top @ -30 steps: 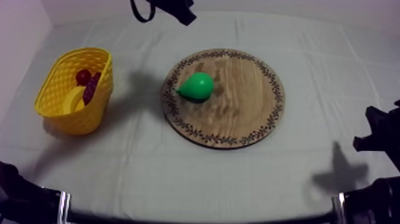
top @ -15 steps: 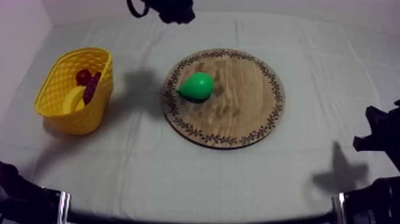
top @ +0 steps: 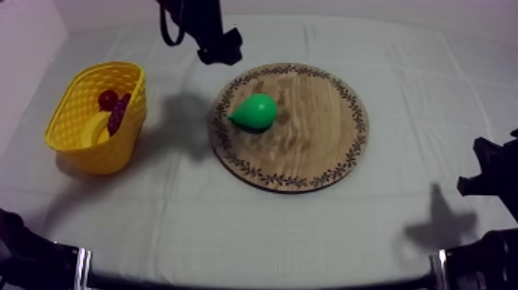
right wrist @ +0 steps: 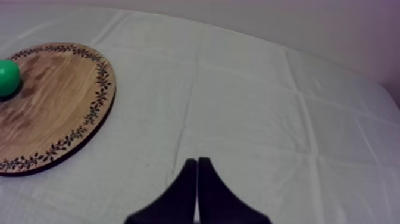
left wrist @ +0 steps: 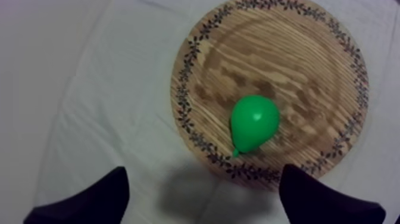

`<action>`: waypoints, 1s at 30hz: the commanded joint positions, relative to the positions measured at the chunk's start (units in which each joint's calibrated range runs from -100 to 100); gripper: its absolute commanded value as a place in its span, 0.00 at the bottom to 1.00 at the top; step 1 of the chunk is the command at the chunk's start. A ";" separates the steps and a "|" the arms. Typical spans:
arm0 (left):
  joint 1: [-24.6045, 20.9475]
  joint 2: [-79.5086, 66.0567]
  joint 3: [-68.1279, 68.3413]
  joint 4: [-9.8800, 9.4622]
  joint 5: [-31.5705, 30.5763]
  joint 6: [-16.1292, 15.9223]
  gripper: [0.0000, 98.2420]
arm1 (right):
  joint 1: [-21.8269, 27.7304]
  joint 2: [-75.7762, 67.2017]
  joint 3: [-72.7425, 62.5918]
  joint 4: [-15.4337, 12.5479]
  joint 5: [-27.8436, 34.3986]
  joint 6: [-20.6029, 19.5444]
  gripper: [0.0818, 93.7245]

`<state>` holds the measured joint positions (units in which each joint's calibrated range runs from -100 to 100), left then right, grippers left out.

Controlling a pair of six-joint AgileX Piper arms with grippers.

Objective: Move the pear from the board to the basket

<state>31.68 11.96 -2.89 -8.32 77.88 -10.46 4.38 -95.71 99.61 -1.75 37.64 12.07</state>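
A green pear [top: 254, 112] lies on its side on the left part of the round wooden board [top: 308, 135]. My left gripper [top: 220, 50] hangs above the cloth just behind the board's back left rim. In the left wrist view its fingers [left wrist: 89, 199] stand wide apart with nothing between them, open [left wrist: 202, 202], looking down on the pear [left wrist: 255, 122] and the board [left wrist: 286, 59]. The yellow basket [top: 116, 150] stands at the left. My right gripper [top: 487, 173] rests at the right edge, shut [right wrist: 196, 179] as a narrow wedge over bare cloth.
Inside the basket lie a small red fruit [top: 108, 99], dark grapes [top: 117, 117] and a banana [top: 94, 129]. The right wrist view has the board [right wrist: 53, 101] and the pear [right wrist: 7, 76] off to one side.
My left arm has come down from the back edge toward the board's back left rim, and its fingers have spread. The pear, basket and right arm have not moved.
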 commanded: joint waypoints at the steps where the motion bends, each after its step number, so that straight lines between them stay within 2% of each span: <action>1: 0.02 0.63 0.91 0.41 -0.33 -0.21 0.98 | -0.02 -0.05 0.05 0.02 0.02 0.01 0.00; 10: 0.18 5.47 4.24 2.97 -4.24 -0.28 0.97 | -0.02 -0.05 0.05 0.02 0.02 0.01 0.00; 22: 1.47 13.90 5.61 3.48 -10.22 1.33 0.96 | -0.02 -0.05 0.05 0.02 0.02 0.01 0.00; 30: 2.42 20.06 4.41 3.06 -15.27 2.29 0.96 | -0.02 -0.05 0.05 0.02 0.02 0.01 0.00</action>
<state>34.07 30.98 1.58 -5.13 63.77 -8.25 4.38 -95.71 99.61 -1.75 37.65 12.07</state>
